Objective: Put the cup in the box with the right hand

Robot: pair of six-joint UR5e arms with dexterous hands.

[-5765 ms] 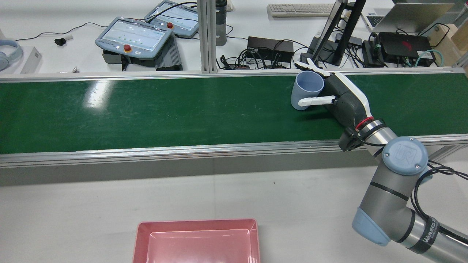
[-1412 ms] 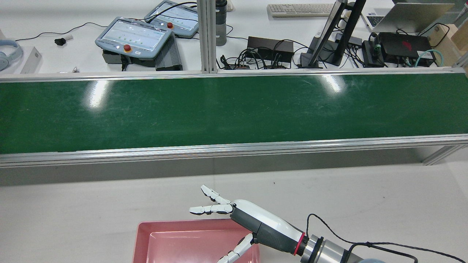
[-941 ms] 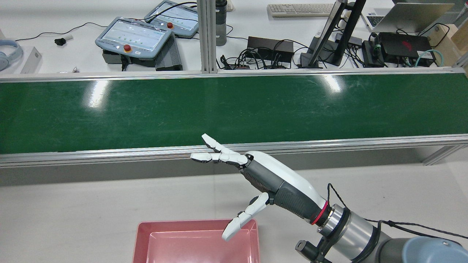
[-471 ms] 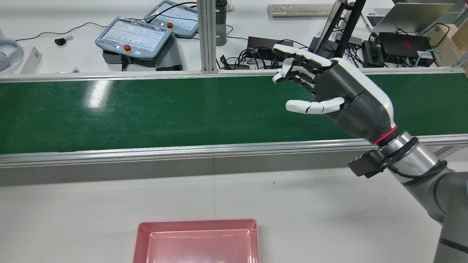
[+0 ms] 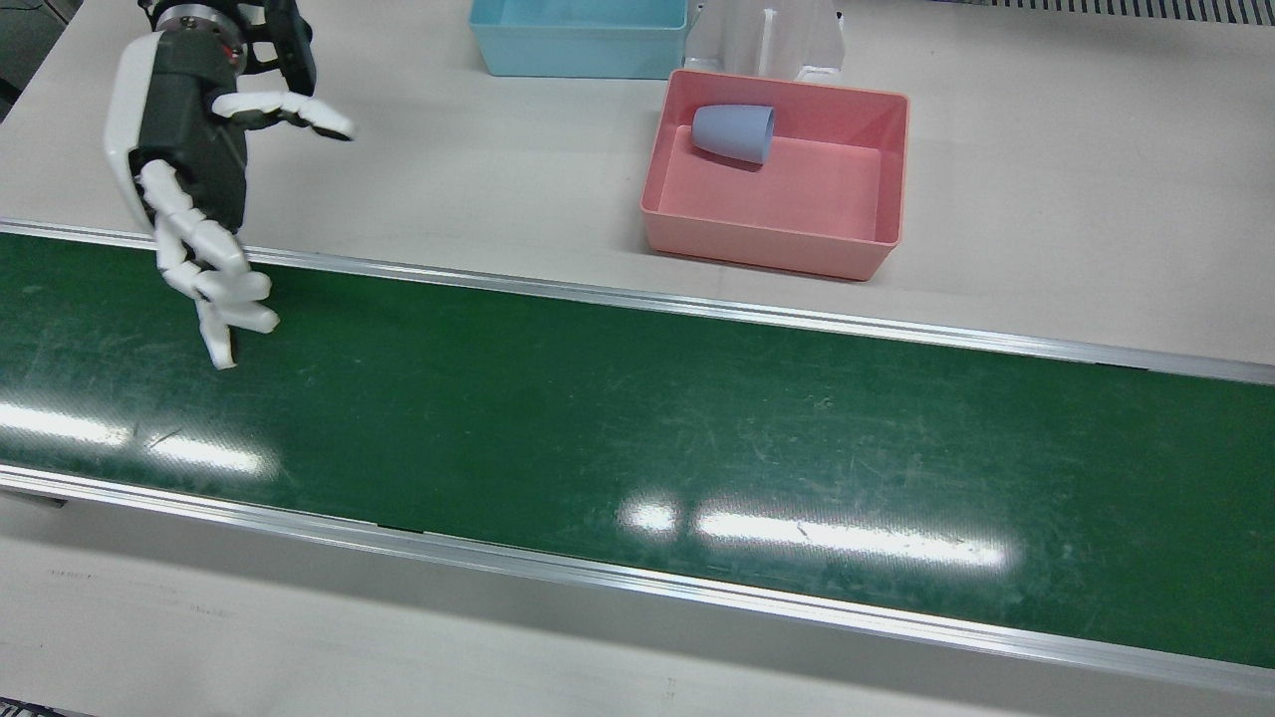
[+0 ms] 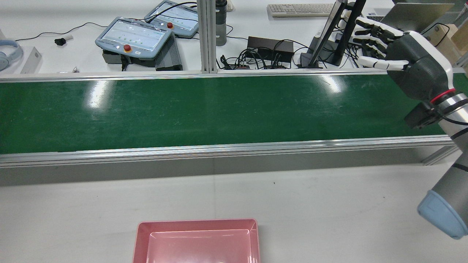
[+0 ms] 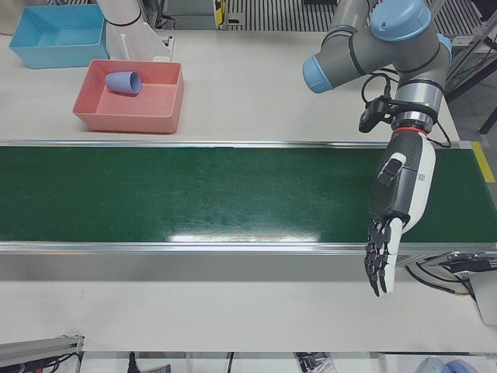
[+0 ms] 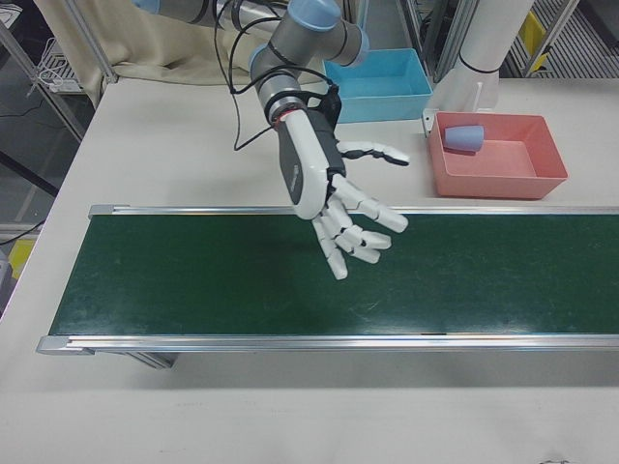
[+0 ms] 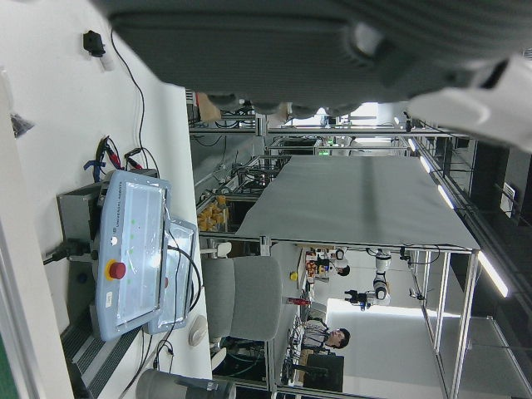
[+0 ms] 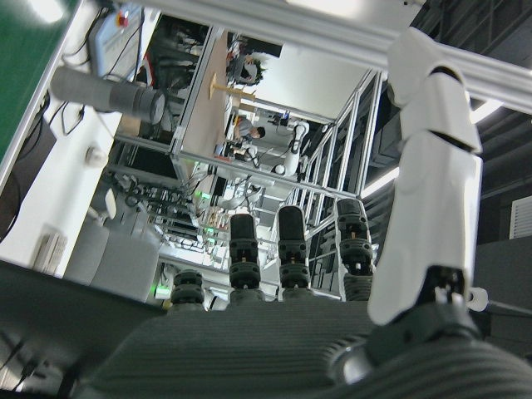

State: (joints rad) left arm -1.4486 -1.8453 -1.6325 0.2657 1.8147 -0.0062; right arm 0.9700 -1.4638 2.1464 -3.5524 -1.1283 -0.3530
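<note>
The cup (image 5: 734, 132) lies on its side inside the pink box (image 5: 777, 249), in the corner nearest the robot's pedestals, its mouth turned toward the box's middle. The box stands on the pale bench between the pedestals and the green belt (image 5: 637, 418), with a blue box (image 5: 578, 55) beside it at the bench's back edge. The rear view cuts the pink box off at the picture's bottom edge and does not show the cup.

The right hand (image 8: 334, 208) hangs over the belt's near rail on the robot's side, well apart from the pink box, its fingers (image 5: 214, 289) spread wide and holding nothing; the thumb points toward the boxes. The left hand (image 7: 392, 210) hangs past the belt's operator-side edge near its end, fingers straight, pointing nearly level and close side by side, with nothing in it.

No writing can be read with certainty: the arm joints carry round caps whose marks are too small here, and the left hand view shows the dark underside of the hand and the workshop beyond.

Beyond the belt, on the operators' desk in the rear view, stand two control tablets (image 6: 133, 36) with red buttons, a keyboard (image 6: 299, 10), a monitor stand (image 6: 329, 36), a black adapter box (image 6: 270, 46) amid tangled cables, and blue headphones (image 6: 9, 53) at the left edge. Nothing lies on the belt itself. The two hand views show blurred workshop racks and distant people in the background.
</note>
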